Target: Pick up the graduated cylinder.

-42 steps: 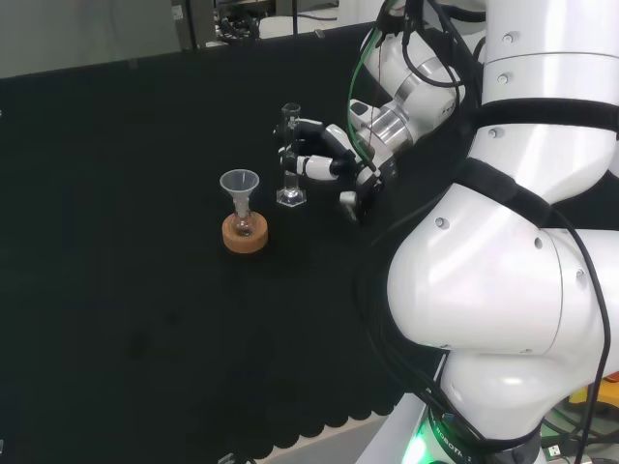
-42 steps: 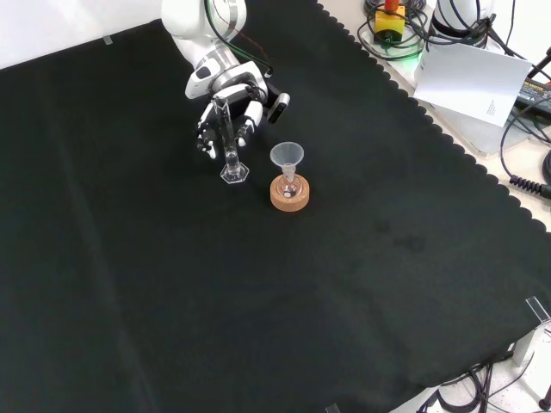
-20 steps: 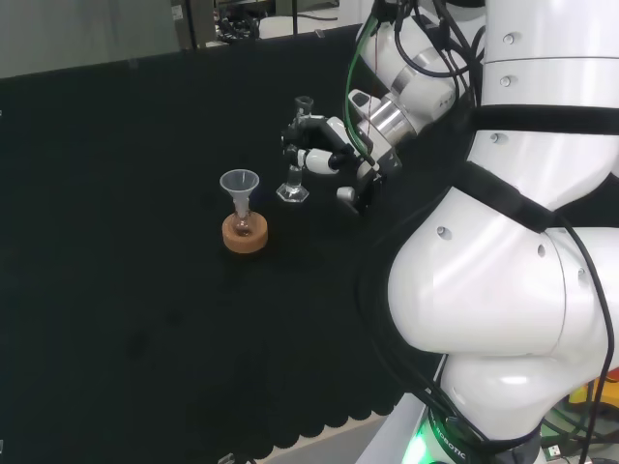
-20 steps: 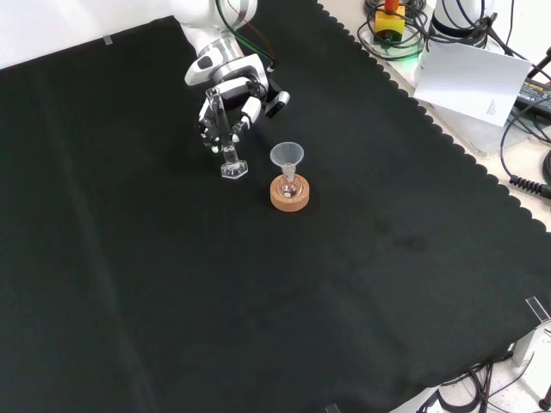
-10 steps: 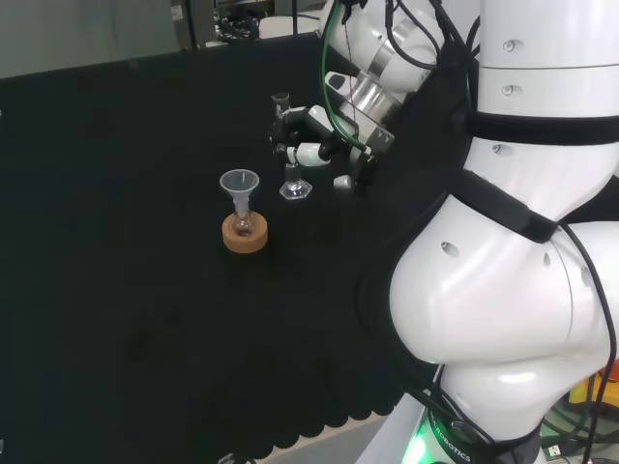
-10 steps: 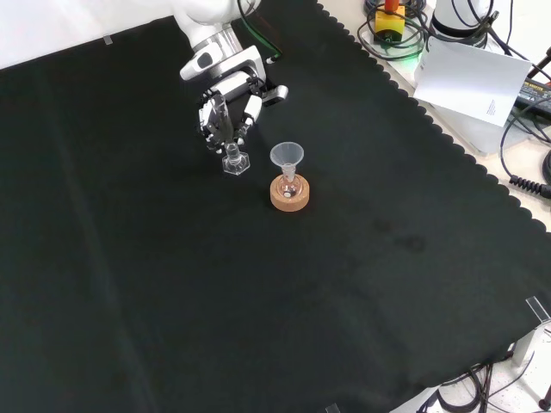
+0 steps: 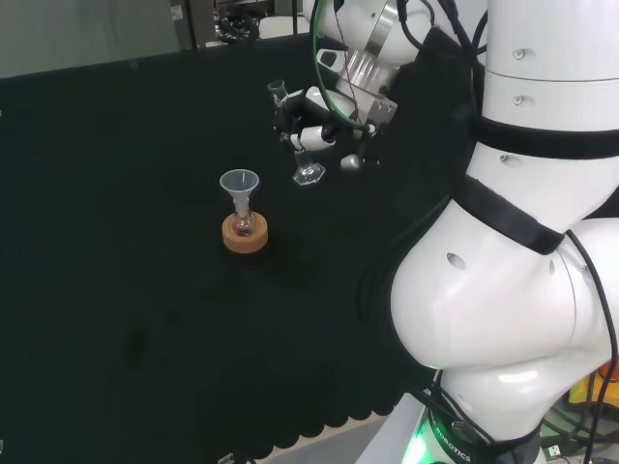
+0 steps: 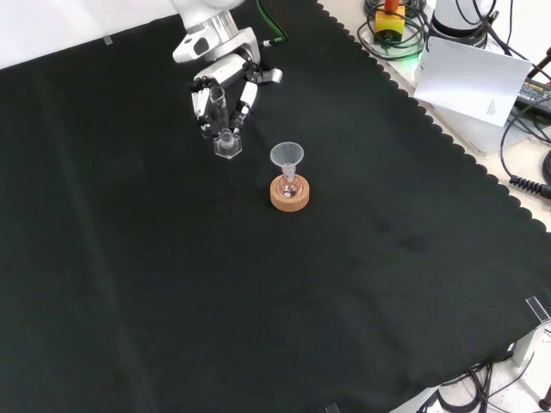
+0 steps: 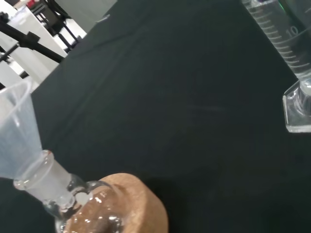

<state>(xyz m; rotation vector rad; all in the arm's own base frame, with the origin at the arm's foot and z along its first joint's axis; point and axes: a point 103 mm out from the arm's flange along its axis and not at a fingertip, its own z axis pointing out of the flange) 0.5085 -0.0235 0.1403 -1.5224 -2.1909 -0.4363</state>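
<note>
The graduated cylinder [image 7: 298, 140] is tilted, its long axis leaning so that in the head view the open mouth points up and to the left while the hexagonal foot swings down to the right; in the front view the foot sits lower in the picture than the tube. The hand [image 7: 311, 118] has its fingers curled round the tube's middle, and the foot appears clear of the black cloth [image 7: 116, 290] (the front view shows it just under the fingertips [image 8: 205, 129]). I can see nothing inside the cylinder; the wrist view shows its printed scale marks [image 9: 284, 34] and clear base, apparently empty. Near it, toward the lower left in the head view, a small round flask [image 7: 244, 222] sits in a cork ring [image 7: 244, 235] with a clear funnel [image 7: 239, 186] standing upright in its neck. Whether the flask holds any liquid I cannot tell.
</note>
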